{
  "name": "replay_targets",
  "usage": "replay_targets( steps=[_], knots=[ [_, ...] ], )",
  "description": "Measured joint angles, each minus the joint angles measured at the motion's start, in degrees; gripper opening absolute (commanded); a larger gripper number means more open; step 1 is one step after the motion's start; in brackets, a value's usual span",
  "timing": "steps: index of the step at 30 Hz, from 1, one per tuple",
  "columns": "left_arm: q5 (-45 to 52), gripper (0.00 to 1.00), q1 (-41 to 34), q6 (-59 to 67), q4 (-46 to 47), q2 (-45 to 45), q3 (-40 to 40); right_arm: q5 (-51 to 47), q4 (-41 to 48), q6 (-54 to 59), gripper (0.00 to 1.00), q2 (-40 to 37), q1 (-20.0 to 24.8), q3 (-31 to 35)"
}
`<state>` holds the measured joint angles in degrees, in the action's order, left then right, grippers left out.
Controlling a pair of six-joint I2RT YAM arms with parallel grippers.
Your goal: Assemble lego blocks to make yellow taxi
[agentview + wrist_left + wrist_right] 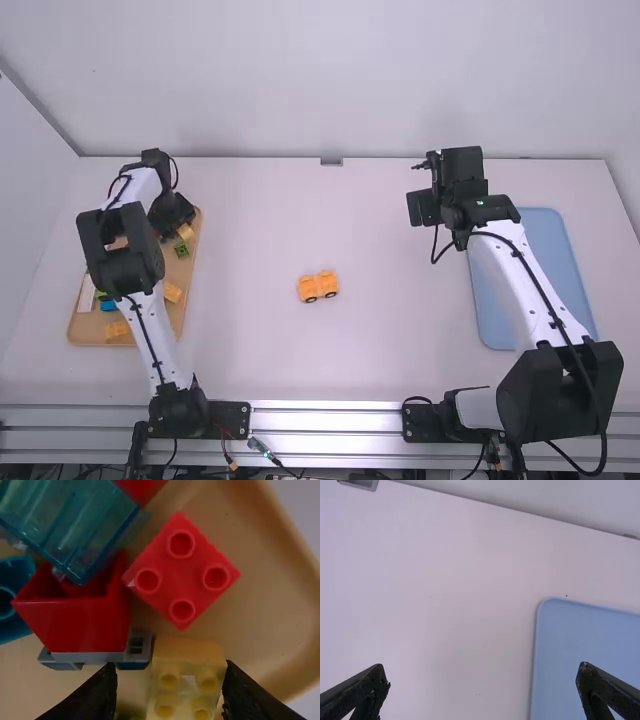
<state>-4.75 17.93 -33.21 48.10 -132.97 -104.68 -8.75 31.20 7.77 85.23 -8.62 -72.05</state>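
The left end effector [174, 214], parted partway and gripping nothing, straddles a yellow block [188, 654].

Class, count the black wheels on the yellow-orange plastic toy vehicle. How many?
2, both on the near side of the vehicle: a left wheel and a right wheel. Any on the far side would be hidden.

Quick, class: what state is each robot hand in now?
Left hand: open, yellow block between its fingers, gap on one side.
Right hand: open, holding nothing.
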Motion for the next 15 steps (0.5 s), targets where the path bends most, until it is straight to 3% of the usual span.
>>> replay_targets(
  steps=[8, 13, 15],
  knots=[
    [0.3, 0.39, 0.0, 0.2, -1.2, 0.0, 1.3, 0.0, 0.0, -0.1, 0.99, 0.0, 0.0, 0.0],
    [1.4, 0.18, 0.0, 0.2, -1.1, 0.1, 1.7, 0.0, 0.0, -0.1, 0.99, 0.0, 0.0, 0.0],
    [1.5, 0.15, 0.0, 0.3, -1.2, 0.1, 1.7, 0.0, 0.0, 0.0, 0.99, 0.0, 0.0, 0.0]
  ],
)
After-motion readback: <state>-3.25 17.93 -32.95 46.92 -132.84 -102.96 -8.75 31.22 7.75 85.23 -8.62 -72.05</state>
